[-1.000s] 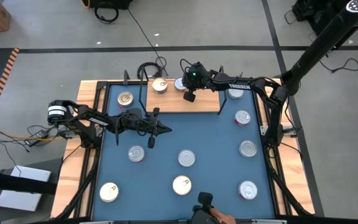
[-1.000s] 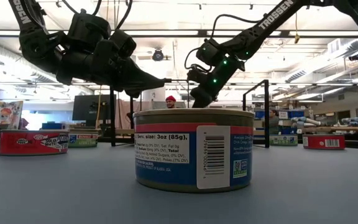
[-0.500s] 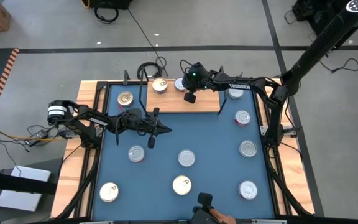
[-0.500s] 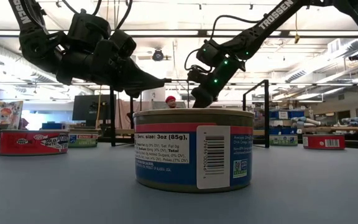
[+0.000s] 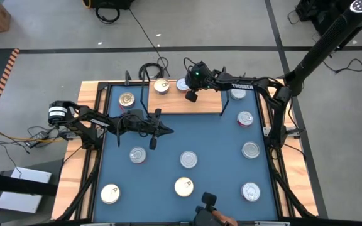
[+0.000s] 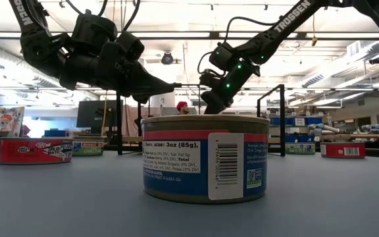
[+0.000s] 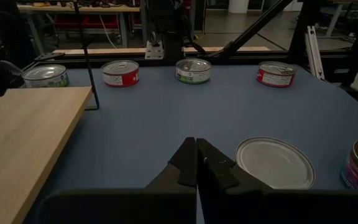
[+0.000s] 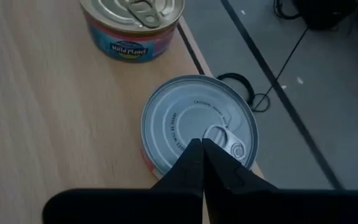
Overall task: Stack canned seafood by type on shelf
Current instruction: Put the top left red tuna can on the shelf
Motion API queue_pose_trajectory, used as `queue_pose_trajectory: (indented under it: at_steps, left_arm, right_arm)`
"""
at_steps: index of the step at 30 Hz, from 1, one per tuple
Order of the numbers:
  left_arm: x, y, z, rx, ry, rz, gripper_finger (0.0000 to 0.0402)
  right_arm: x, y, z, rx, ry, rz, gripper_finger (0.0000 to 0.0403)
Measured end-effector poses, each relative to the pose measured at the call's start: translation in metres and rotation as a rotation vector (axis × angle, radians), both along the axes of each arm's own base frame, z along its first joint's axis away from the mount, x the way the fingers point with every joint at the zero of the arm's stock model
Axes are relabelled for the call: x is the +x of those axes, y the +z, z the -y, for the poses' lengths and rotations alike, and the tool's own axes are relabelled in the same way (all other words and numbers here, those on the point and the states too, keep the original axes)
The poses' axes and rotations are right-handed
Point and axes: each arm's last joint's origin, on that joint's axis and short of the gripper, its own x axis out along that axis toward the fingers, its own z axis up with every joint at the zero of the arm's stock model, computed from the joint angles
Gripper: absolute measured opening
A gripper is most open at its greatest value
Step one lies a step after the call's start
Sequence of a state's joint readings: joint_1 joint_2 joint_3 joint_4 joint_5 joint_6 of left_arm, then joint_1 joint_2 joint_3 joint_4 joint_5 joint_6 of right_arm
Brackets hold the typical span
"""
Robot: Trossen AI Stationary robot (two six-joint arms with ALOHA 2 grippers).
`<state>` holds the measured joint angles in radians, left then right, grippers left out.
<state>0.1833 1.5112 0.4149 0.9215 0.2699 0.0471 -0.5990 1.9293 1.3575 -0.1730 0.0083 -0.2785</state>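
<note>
The right gripper (image 8: 202,149) is pressed closed and grasps nothing; it hangs just above a silver-top can (image 8: 199,127) standing at the far edge of the shelf (image 5: 184,102), beside a gold-top can (image 8: 132,25). The left gripper (image 7: 196,163) is also closed and empty, over the blue table (image 5: 219,141) near the shelf. The other cans (image 5: 188,159) lie spread over the table.

The shelf (image 5: 187,102), a light-wood board, lies flat at the table's far edge. Two tins sit upright on its far side: a gold-topped one (image 5: 161,86) and a silver-topped one (image 5: 182,84) just beside it, seemingly red-sided. The other tins stand scattered off the shelf, the nearest a silver one (image 5: 238,94) by its right end.
</note>
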Motion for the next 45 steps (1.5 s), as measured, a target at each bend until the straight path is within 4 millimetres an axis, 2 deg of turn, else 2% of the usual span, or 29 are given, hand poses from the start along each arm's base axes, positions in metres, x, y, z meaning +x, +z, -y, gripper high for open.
queue_pose_trajectory:
  at_steps: [6, 30, 45]
  left_arm:
    - [0.0, 0.0, 0.0, 0.004, -0.001, 0.001, 0.0001]
    - [0.0, 0.0002, -0.0002, 0.005, 0.006, 0.002, 0.0001]
    - [0.0002, 0.0009, -0.0002, 0.006, 0.005, 0.009, 0.0001]
  right_arm:
    - [0.0002, 0.0027, 0.0041, 0.076, -0.035, 0.096, 0.0004]
    - [-0.0006, -0.0027, -0.0033, 0.076, -0.022, 0.007, 0.0004]
    - [0.0016, 0.0034, 0.0031, 0.036, -0.035, 0.08, 0.0004]
